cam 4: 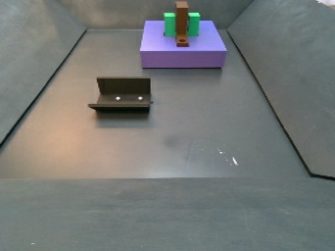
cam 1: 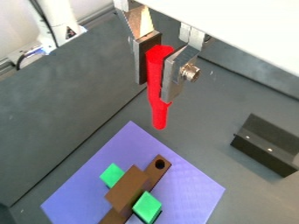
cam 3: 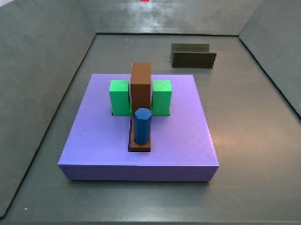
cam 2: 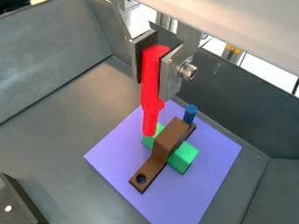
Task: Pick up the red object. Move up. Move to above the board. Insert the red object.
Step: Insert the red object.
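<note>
My gripper (cam 1: 160, 79) is shut on the red object (cam 1: 158, 92), a thin red peg that hangs point down from between the silver fingers; both wrist views show this (cam 2: 152, 87). It is held high above the board (cam 1: 87, 188), a lavender slab with a brown bar (cam 1: 138, 188) and green blocks (cam 1: 147, 206). The bar has a round hole (cam 1: 160, 163) near one end. A blue cylinder (cam 2: 188, 114) stands at the bar's other end. Both side views show the board (cam 3: 106, 141) (cam 4: 164, 54), but not the gripper.
The fixture (cam 4: 121, 94) stands on the grey floor away from the board; it also shows in a wrist view (cam 1: 267, 144) and a side view (cam 3: 194, 56). Sloping grey walls (cam 3: 47, 97) enclose the floor.
</note>
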Available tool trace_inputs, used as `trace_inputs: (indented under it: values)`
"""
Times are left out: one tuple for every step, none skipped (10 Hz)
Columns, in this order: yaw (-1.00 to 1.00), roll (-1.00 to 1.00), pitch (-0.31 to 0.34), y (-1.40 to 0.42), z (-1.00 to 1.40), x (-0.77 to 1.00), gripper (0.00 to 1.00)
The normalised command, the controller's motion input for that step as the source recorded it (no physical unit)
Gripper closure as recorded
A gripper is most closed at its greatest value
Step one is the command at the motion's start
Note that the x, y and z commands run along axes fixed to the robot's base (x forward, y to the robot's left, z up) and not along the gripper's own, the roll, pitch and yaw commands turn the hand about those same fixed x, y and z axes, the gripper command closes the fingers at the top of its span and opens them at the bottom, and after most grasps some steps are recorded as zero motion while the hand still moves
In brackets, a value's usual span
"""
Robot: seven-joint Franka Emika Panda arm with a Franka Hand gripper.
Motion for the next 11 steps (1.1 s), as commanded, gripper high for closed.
trace_inputs:
  values:
    - [0.00,-0.26,0.000,0.69,-0.65,0.00,1.00]
    - [0.09,0.19,-0.049,-0.09,-0.97,0.00,1.00]
    - [0.12,0.17,-0.067,-0.22,-0.99,-0.05,1.00]
    - [0.15,0.14,-0.063,-0.26,-1.00,-0.05,1.00]
    - [0.15,0.17,-0.083,-0.19,-0.96,-0.03,1.00]
    - [0.07,0.03,-0.067,0.18,-0.97,0.00,1.00]
    - [0.03,-0.09,-0.067,0.40,-0.80,-0.03,1.00]
    - [0.09,-0.06,-0.090,0.23,-0.72,-0.04,1.00]
    - [0.24,0.03,-0.106,0.03,-0.65,-0.06,1.00]
    - [0.30,0.07,-0.084,-0.13,-0.56,-0.01,1.00]
    - [0.18,0.00,-0.100,-0.12,-0.46,-0.06,1.00]
